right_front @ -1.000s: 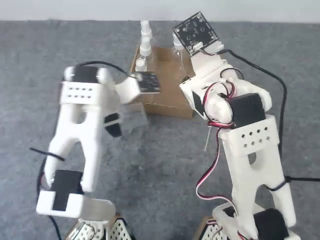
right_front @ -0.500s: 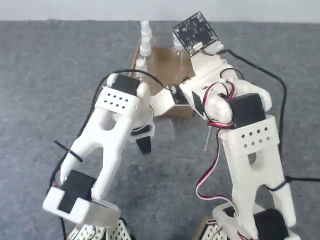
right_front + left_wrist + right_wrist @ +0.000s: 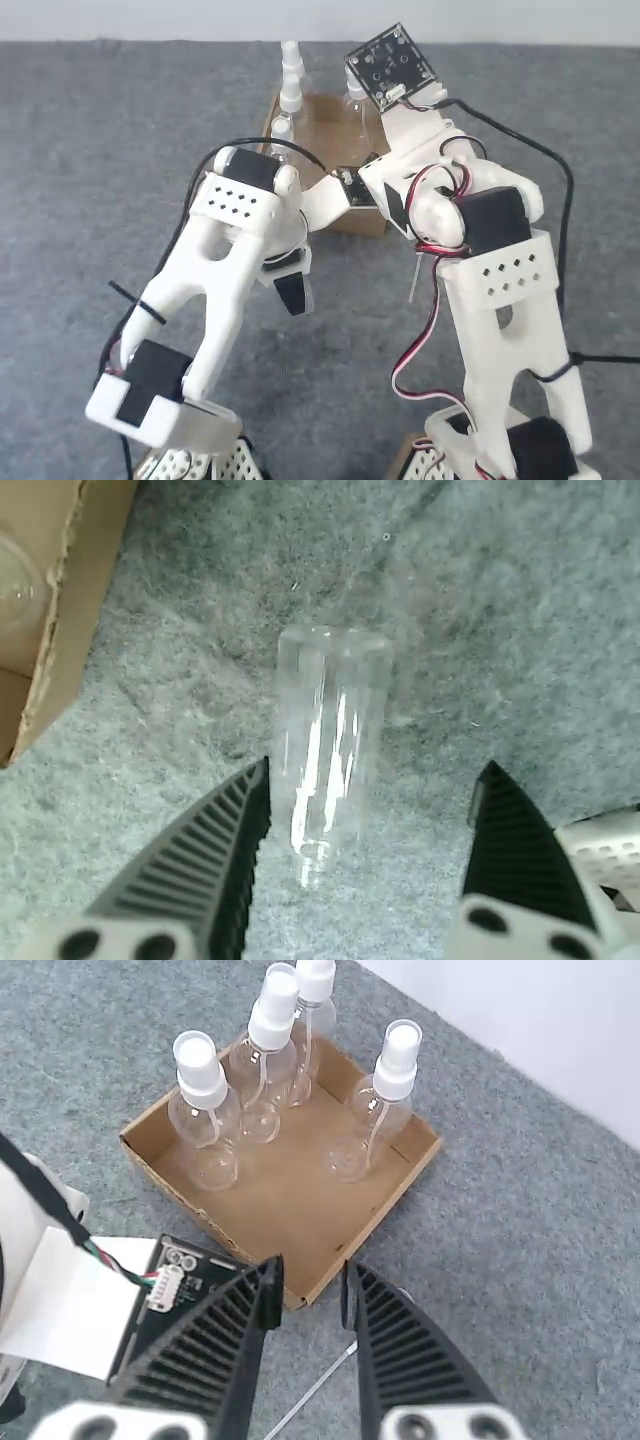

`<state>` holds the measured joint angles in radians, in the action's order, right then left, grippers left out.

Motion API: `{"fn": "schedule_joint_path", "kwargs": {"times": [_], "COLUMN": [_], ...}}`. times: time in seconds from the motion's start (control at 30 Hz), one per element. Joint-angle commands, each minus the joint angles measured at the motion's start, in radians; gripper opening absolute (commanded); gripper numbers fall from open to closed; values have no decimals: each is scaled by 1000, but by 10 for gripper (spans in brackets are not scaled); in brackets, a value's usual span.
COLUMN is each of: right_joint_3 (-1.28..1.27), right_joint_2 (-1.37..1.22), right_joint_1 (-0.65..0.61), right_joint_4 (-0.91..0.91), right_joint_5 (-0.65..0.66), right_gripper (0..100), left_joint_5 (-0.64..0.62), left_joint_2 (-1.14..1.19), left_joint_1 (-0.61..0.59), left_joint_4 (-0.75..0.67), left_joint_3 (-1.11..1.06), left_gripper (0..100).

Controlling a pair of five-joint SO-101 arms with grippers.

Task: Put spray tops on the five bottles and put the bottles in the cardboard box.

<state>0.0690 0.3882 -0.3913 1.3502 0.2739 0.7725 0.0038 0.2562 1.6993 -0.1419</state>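
Observation:
A clear bottle (image 3: 330, 730) without a top lies on its side on the grey carpet. My left gripper (image 3: 375, 775) hangs open just above it, one jaw on each side, not touching; in the high view it (image 3: 298, 287) sits low in front of the cardboard box (image 3: 372, 222). Several bottles (image 3: 205, 1110) with white spray tops stand upright in the box (image 3: 160, 1175). My right gripper (image 3: 310, 1265) hovers over the box's near edge, its jaws a narrow gap apart with nothing between them. A thin white spray tube (image 3: 315, 1385) lies on the carpet under it.
The box's corner (image 3: 50, 600) lies close beside the fallen bottle. The right arm (image 3: 490, 280) stands tall right next to the left arm's wrist. Open carpet (image 3: 80, 180) stretches to the left and to the right of the box.
The left arm swung from the left toward the middle and dropped its gripper low over the lying bottle. The right arm stayed still.

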Motion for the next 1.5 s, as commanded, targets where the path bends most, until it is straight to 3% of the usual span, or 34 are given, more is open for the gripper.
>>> {"fn": "schedule_joint_path", "kwargs": {"times": [0.0,0.33,0.5,0.77,1.03,1.47], "right_joint_3": [17,15,15,-23,-43,-48], "right_joint_2": [50,48,48,27,-35,-39], "right_joint_1": [16,16,16,7,5,-133], "right_joint_4": [-22,-45,-58,-104,-156,-102], "right_joint_5": [8,8,8,8,11,17], "right_gripper": [74,74,74,74,74,74], "left_joint_5": [-15,-52,-245,-430,-657,-847], "left_joint_2": [-60,-213,-261,-342,-364,-615], "left_joint_1": [-20,-167,-284,-542,-753,-787], "left_joint_4": [11,9,-6,-11,-12,-252], "left_joint_3": [74,153,150,148,130,-282], "left_gripper": [294,268,261,112,51,55]}}
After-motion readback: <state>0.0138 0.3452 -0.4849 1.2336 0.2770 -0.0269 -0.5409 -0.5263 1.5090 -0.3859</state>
